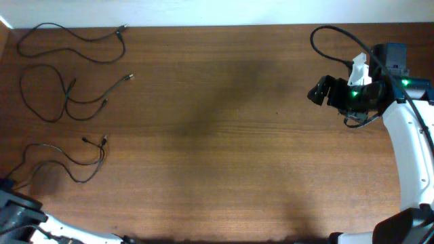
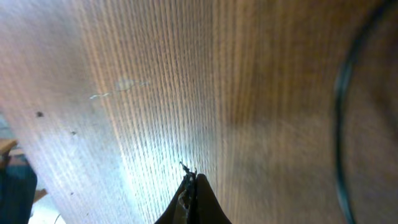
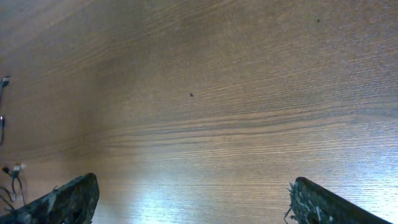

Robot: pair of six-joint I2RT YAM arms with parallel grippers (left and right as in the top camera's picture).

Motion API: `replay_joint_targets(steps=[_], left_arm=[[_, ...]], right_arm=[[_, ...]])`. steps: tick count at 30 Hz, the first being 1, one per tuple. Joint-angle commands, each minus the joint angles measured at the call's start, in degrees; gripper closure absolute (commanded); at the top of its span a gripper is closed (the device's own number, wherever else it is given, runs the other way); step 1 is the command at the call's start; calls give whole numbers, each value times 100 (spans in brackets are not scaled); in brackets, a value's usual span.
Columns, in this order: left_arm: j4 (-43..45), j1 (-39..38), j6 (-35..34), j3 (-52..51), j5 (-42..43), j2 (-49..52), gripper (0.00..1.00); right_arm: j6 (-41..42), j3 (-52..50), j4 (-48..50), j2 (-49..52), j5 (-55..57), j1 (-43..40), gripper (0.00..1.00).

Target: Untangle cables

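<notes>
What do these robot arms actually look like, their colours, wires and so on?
The right arm has a smooth white shell, then a black wrist block with green lights; a thick black cable loops off it. The left arm, barely in frame, is also white and black. The left gripper and right gripper have dark, rough-edged fingers.

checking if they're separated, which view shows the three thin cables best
Overhead: all three cables show nearly whole, each apart from the others. The left wrist view catches only a blurred dark arc at its right edge, likely a cable. The right wrist view shows just small connector tips at its left edge.
</notes>
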Motion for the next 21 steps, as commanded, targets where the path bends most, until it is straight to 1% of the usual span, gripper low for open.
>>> replay_joint_targets(steps=[1,4,7,10,15,18,21], left_arm=[[144,24,-114,-22,17,350,100],[417,24,-92,-22,179,361,100],[750,24,302,-22,807,363,100],[984,24,299,-22,1134,363,100],[1375,24,376,-22,1270,363,100],[1622,24,625,-22,1314,363,100],[1847,24,960,-22,1591,363,100]], right_arm=[[68,22,44,2,-74,-20,1],[68,22,39,2,-76,-20,1],[68,22,20,2,-79,-20,2],[170,22,20,2,-96,-20,2],[216,22,15,2,-188,-20,1],[219,22,-26,2,-199,-20,1],[216,22,-70,2,-199,-20,2]])
